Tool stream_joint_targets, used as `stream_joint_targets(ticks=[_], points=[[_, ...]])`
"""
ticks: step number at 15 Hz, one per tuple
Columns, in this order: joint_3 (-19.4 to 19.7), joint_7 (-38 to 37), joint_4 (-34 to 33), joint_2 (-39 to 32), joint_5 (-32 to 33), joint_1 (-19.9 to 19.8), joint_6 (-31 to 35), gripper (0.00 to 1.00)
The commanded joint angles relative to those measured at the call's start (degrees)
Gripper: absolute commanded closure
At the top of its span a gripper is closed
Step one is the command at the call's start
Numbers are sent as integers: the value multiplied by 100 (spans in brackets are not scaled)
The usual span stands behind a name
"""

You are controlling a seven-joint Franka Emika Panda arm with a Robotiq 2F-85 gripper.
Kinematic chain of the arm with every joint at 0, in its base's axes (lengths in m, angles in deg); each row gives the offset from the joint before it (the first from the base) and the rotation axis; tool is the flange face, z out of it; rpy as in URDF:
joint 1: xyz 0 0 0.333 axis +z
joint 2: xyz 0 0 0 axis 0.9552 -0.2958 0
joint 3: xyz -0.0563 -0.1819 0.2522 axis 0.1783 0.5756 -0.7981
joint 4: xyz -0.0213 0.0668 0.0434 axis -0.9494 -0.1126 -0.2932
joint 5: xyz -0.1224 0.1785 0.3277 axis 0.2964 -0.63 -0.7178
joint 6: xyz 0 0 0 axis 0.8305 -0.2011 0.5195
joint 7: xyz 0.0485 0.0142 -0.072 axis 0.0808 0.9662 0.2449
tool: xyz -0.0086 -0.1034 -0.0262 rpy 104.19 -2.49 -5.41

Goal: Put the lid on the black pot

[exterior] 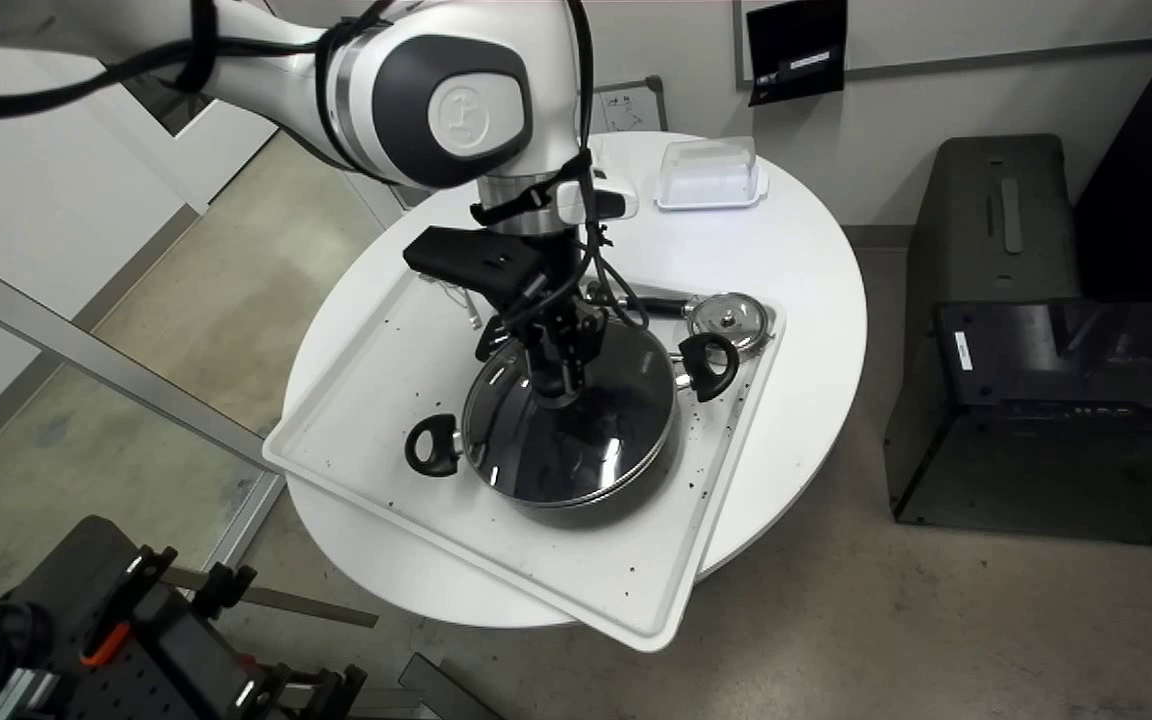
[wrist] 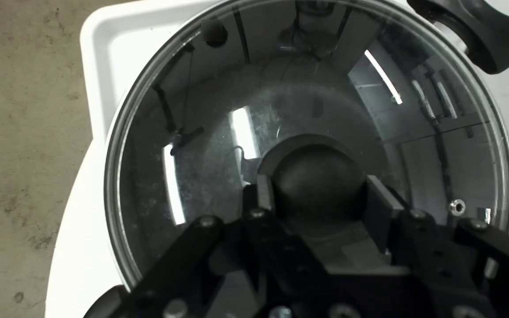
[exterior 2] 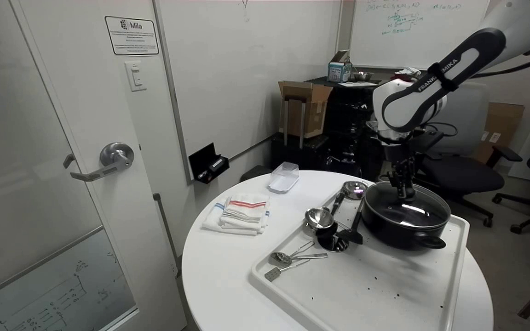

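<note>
The lid (exterior: 536, 455) is a round glass disc with a metal rim and a dark knob. It lies over the black pot (exterior 2: 391, 234), level with its rim in both exterior views; the lid also shows in an exterior view (exterior 2: 417, 218). In the wrist view the lid (wrist: 210, 101) covers the whole pot opening, with black side handles (wrist: 484, 35) sticking out past it. My gripper (wrist: 318, 194) points down at the lid's centre, its two pads against both sides of the knob. The gripper also shows in both exterior views (exterior: 556, 385) (exterior 2: 405, 191).
The pot stands on a white tray (exterior 2: 384, 280) on a round white table (exterior: 806, 290). Silver utensils (exterior 2: 319, 218) and a black spatula (exterior 2: 351, 234) lie beside the pot. Folded towels (exterior 2: 242, 214) and a clear box (exterior: 711, 175) are on the table outside the tray.
</note>
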Motion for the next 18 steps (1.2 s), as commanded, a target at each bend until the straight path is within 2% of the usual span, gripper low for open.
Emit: stream_joint_targets(ticks=[1,8,9,10,11,14,18], points=[[-31,4,-152,-48,-178,-3,-63,75],[-69,11,-125,-37,-331,-19,-79,75],[-66,8,-125,-35,-341,-17,-79,55],[-67,7,-126,-36,-351,-18,-79,25],[-66,4,-127,-36,-358,-19,-78,23],[-75,7,-119,-19,-384,-16,-64,3],[-73,24,-75,39,-366,11,-1,0]])
